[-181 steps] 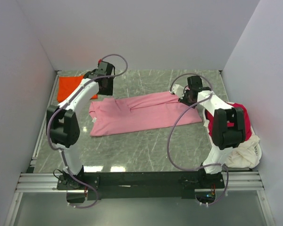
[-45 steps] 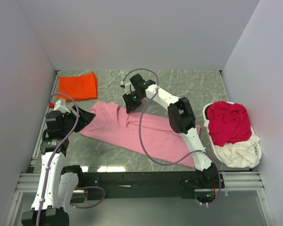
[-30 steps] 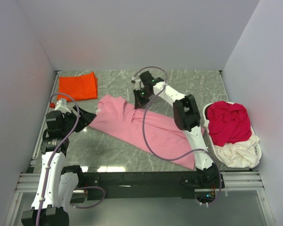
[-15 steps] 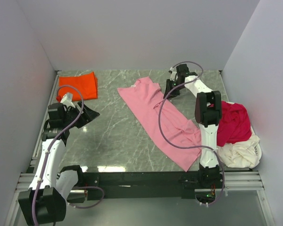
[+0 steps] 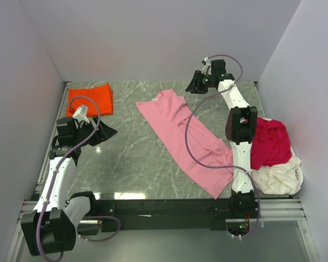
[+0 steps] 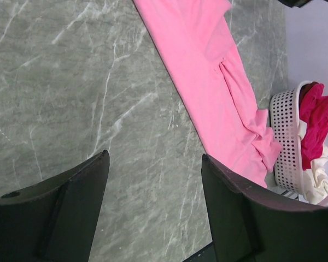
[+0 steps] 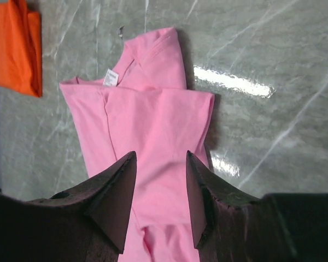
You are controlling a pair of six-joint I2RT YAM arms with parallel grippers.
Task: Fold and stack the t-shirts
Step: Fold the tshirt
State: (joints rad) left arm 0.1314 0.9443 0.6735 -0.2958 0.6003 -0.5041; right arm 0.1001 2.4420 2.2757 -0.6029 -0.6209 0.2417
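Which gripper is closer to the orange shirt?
Left. The left gripper sits just on the near side of the orange t-shirt; the right gripper is far off to its right, by the collar end of the pink t-shirt.

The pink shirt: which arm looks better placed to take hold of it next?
Probably right. The right gripper, open, hangs by the collar end of the pink shirt, looking down on it at a slant. The left gripper, also open, sits off over bare table, apart from the shirt.
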